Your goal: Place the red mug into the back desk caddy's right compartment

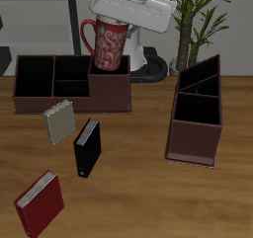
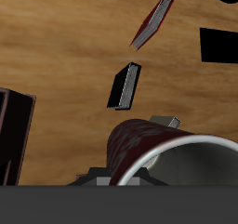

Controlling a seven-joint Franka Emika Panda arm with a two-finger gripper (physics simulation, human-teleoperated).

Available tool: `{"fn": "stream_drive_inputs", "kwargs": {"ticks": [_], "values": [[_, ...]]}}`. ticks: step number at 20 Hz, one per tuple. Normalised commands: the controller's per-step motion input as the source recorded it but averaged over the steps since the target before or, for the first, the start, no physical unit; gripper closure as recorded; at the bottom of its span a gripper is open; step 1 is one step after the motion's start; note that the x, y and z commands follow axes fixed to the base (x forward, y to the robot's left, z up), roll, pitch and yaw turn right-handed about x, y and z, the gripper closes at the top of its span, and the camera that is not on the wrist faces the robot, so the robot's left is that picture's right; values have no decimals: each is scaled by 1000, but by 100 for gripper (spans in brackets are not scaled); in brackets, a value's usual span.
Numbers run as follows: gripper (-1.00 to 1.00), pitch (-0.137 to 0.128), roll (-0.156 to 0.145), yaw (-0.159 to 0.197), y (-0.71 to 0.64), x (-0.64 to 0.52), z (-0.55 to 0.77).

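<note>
The red mug (image 1: 107,46) with a pale floral pattern hangs slightly tilted in my gripper (image 1: 119,25), which is shut on its rim. Its handle points away from the arm. The mug's base is about level with the back rim of the back desk caddy (image 1: 40,96), right over the right compartment (image 1: 111,88), a large black-floored end cell. In the wrist view the mug (image 2: 139,146) fills the foreground with its light grey inside (image 2: 191,186) showing. My fingertips are hidden by the mug.
A narrower brown caddy (image 1: 198,119) with slanted dividers stands beside the long one. A grey book (image 1: 59,123), a black book (image 1: 87,148) and a red book (image 1: 40,204) lie toward the table's front edge. A plant (image 1: 203,15) stands at the back.
</note>
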Motion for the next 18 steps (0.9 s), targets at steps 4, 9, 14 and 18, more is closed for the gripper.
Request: {"fn": "stream_drive_inputs", "kwargs": {"ticks": [4,9,14,18], "values": [[100,-8,11,-9,75,-563,202],[100,-9,12,6,55,-411,118],[100,-40,23,25,80,-493,68],[100,-8,21,25,-32,-381,-112]]}}
